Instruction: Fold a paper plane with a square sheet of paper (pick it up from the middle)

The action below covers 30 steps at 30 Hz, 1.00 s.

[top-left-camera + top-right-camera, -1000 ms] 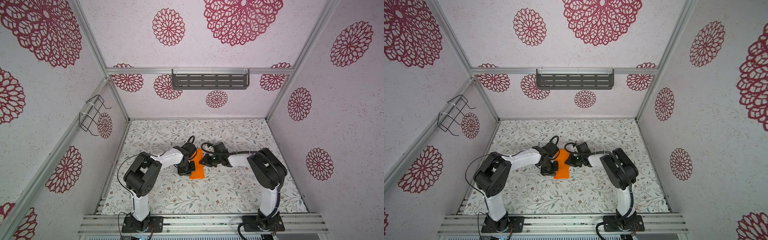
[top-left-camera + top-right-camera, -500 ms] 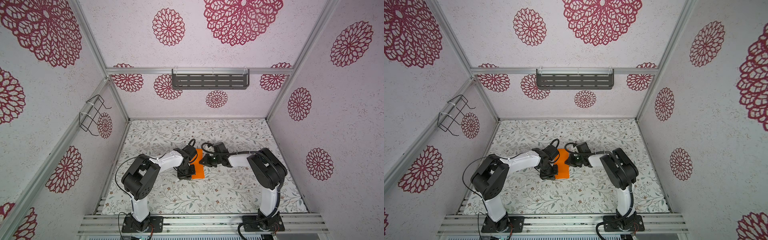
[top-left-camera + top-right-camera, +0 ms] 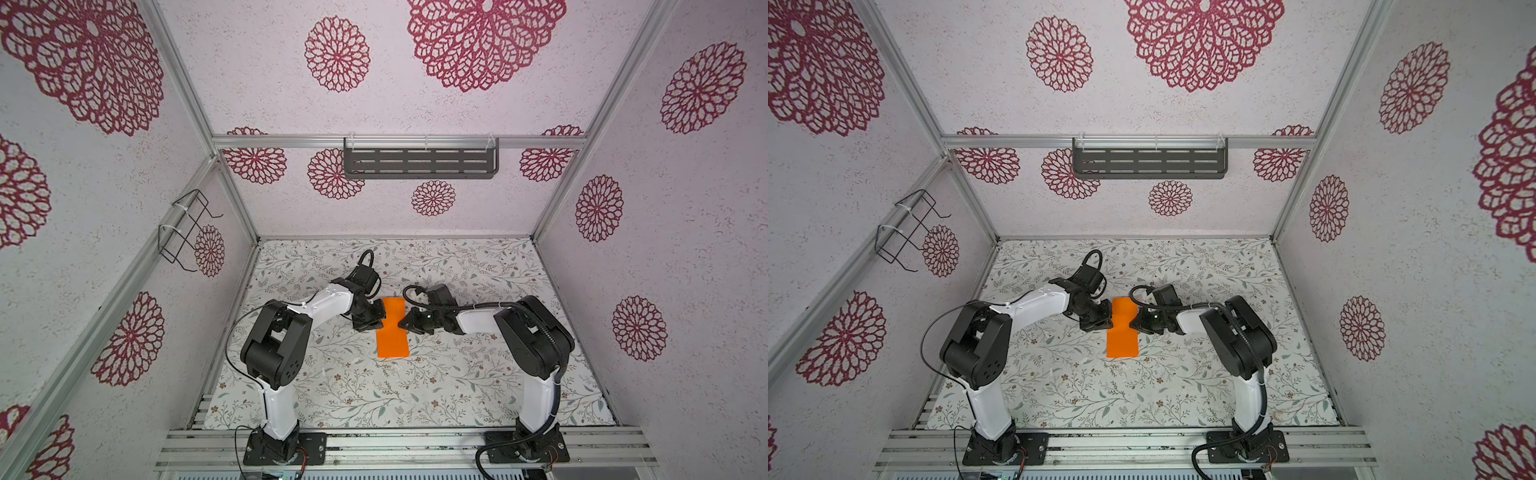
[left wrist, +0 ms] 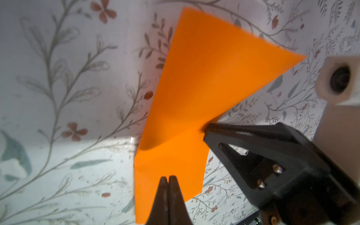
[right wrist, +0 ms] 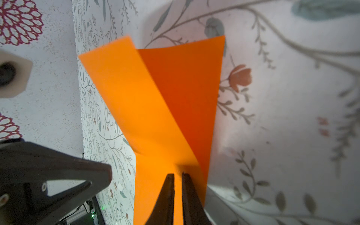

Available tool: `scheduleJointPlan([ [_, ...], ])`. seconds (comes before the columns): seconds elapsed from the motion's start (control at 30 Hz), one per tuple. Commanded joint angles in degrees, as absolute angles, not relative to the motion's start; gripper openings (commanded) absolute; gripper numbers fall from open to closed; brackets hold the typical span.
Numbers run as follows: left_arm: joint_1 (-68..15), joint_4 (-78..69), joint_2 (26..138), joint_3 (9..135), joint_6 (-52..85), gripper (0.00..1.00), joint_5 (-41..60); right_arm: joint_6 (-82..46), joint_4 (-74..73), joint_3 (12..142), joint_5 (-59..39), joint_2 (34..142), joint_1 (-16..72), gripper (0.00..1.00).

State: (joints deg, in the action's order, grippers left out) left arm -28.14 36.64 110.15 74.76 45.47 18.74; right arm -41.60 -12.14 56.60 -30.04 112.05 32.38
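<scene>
left gripper (image 3: 377, 319): just left of frame centre in both top views, at the left mid-edge of the sheet (image 3: 392, 343). Its jaws are pressed fully together. Its own wrist view shows the tips over orange paper, while the right wrist view shows a strip of table (image 3: 457, 374) between tip and sheet, so I cannot tell whether it is touching the paper.
risk, left side: closed tips clamp nothing. A sideways nudge from them would probably skid or buckle the paper, not steady it.
sheet: at frame centre, a little below the middle, between the two grippers. From above it is a long orange rectangle, narrowed at its waist. In the wrist views one part stands up off the table and curls, with a paler flap in front of a darker face. It is no plane yet (no point and no wings).
right gripper (image 3: 406, 323): just right of centre, at the sheet's right mid-edge. Its jaws are drawn almost together on a pinched ridge of the paper, and the creases run into its tips.
risk, right side: this one small pinch seems to carry everything. Thin paper may slip out or tear there, and the loose flap could flop the wrong way, which would set a crooked crease.
</scene>
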Motion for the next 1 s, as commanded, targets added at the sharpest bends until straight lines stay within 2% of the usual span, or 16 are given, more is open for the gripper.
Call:
scheduleJointPlan([
  [0.0,-27.26,36.04,113.88,77.36,43.14,0.02,18.03,-41.56,-0.35,53.35,-22.99,115.76,31.55,0.15],
  [0.53,-26.27,38.35,118.65,77.64,41.31,0.00,14.75,-41.34,-0.07,53.50,-23.33,114.59,31.47,0.15],
  [0.97,-26.28,37.96,118.83,74.79,41.50,0.00,15.66,-42.54,-10.48,59.33,-31.46,109.02,31.15,0.16],
])
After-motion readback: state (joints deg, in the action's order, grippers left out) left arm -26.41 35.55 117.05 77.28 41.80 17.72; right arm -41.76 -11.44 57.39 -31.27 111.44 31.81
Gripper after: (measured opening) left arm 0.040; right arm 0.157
